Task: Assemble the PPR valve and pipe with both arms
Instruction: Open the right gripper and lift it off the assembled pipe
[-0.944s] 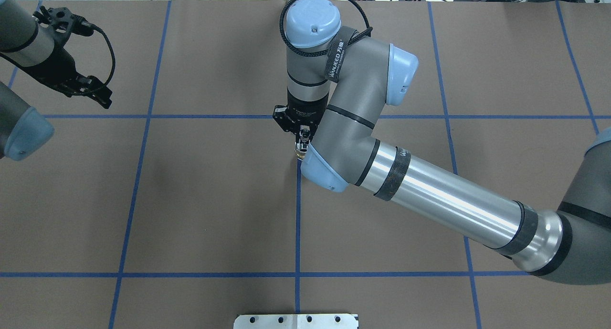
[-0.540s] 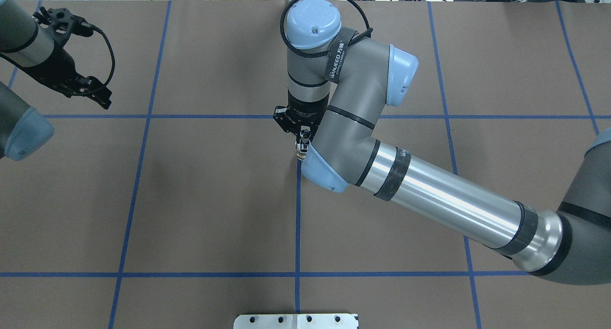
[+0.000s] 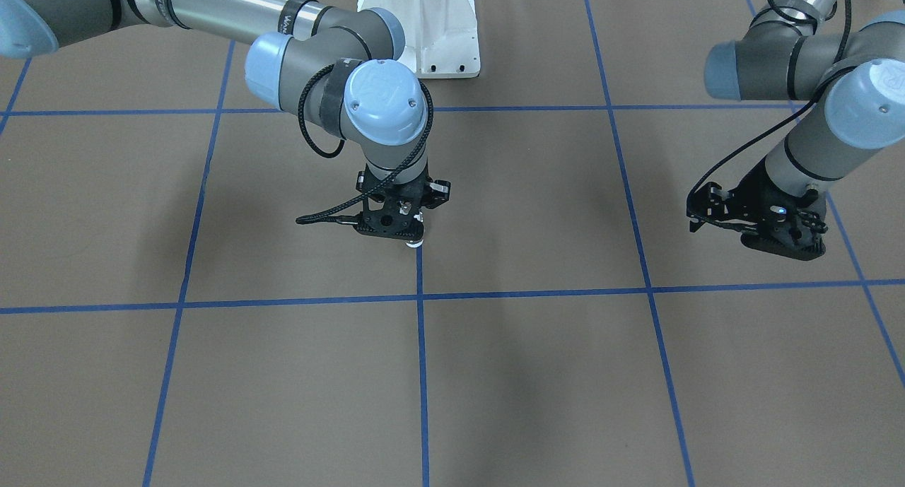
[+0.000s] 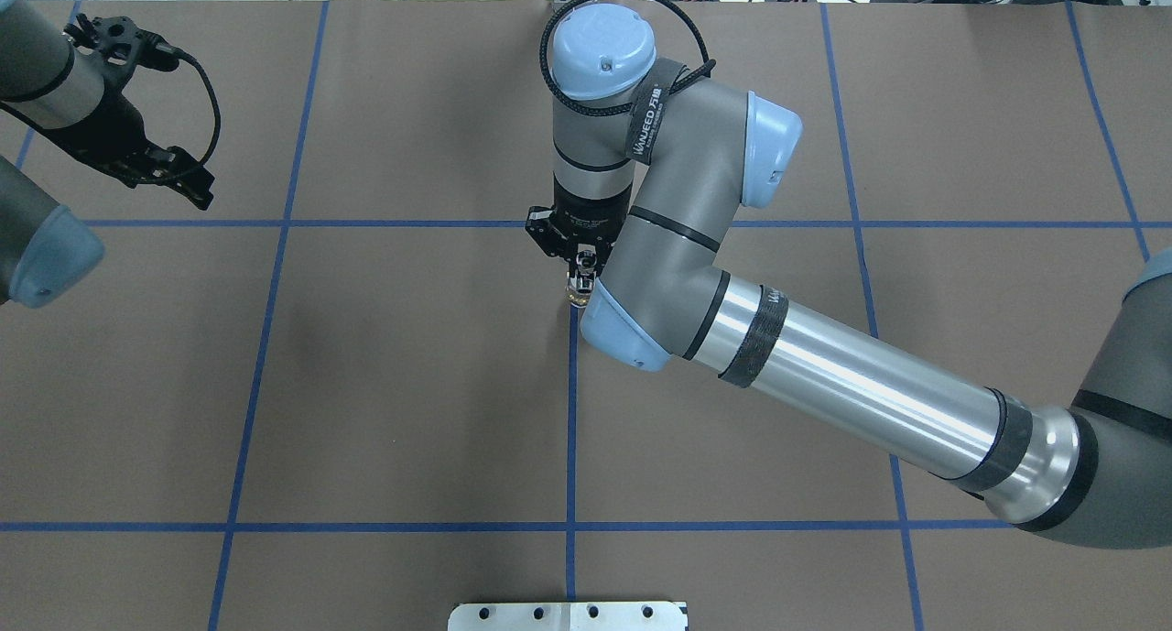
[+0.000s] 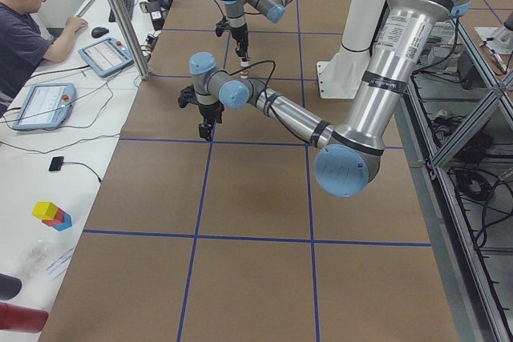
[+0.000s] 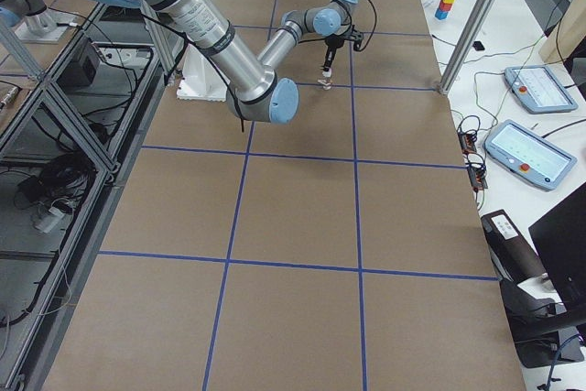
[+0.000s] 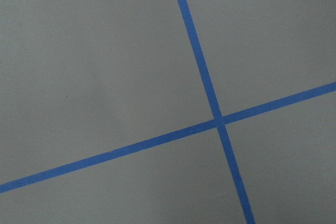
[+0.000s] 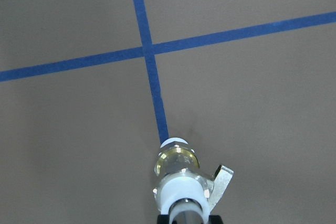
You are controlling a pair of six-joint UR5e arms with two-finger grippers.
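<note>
I see bright, even overhead light on the table; shadows are soft and faint. The right arm shows mild glare along its silver tube. In the right wrist view, the valve softens toward the bottom edge.

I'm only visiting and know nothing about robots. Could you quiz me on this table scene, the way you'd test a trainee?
1. Fill in: the PPR valve hangs upright from the jaws of the ___ gripper.
2. True or false: the left gripper stands well apart from the valve.
3. What runs by the valve's lower end? A) a blue tape line B) a red block C) a white tray

Key: 1. The right gripper. 2. True. 3. A.
</note>
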